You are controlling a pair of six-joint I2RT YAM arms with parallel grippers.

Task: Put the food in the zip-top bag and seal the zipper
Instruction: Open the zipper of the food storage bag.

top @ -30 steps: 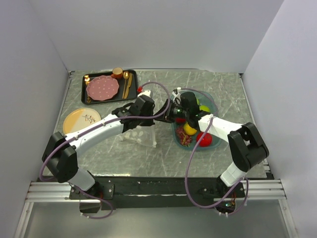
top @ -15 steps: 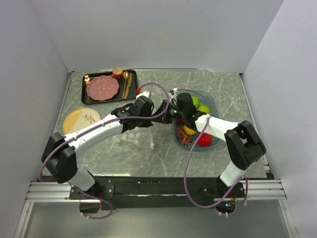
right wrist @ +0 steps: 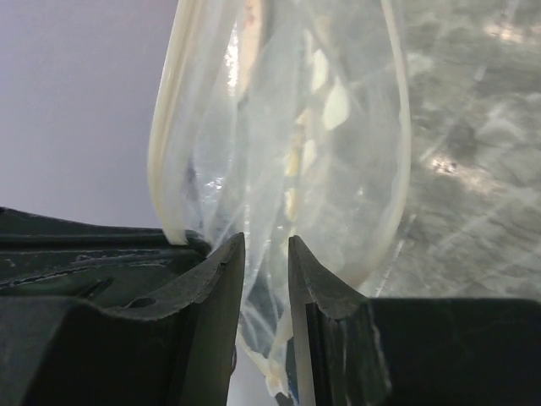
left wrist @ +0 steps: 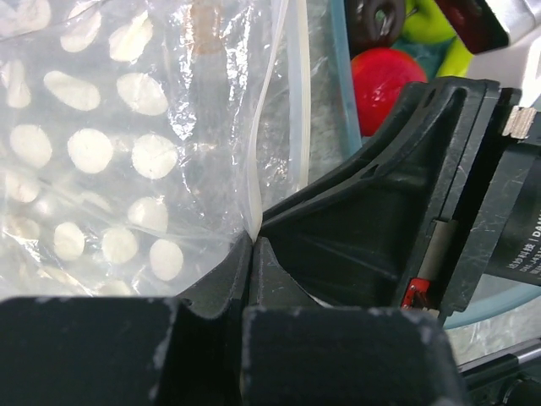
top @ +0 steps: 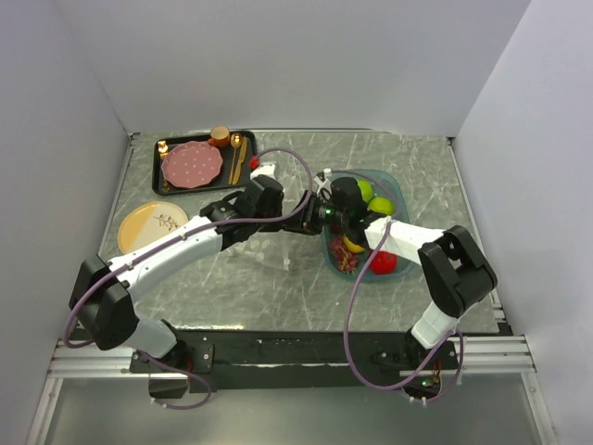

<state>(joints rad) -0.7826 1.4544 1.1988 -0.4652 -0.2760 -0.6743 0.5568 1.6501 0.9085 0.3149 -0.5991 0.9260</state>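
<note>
The clear zip-top bag (left wrist: 127, 144) with white dots hangs between my two grippers, faint in the top view (top: 275, 245). My left gripper (left wrist: 254, 239) is shut on the bag's edge by the white zipper strip (left wrist: 283, 127); it also shows in the top view (top: 298, 215). My right gripper (right wrist: 266, 244) stands at the bag's mouth with its jaws a narrow gap apart and loose film (right wrist: 279, 127) between them. The food lies in the teal tray (top: 396, 188): a red ball (top: 384, 263), a yellow ball (top: 353, 245), green balls (top: 381, 204) and a dark red bunch (top: 345, 260).
A black tray (top: 182, 187) at the back left holds a pink dotted plate (top: 192, 163), an orange cup (top: 220, 135) and gold cutlery (top: 237, 158). A yellow plate (top: 152, 224) lies at the left. Walls close in the table on three sides.
My right gripper has barely moved at the bag's mouth. My left gripper has shifted slightly back, and the bag has lifted off the table.
</note>
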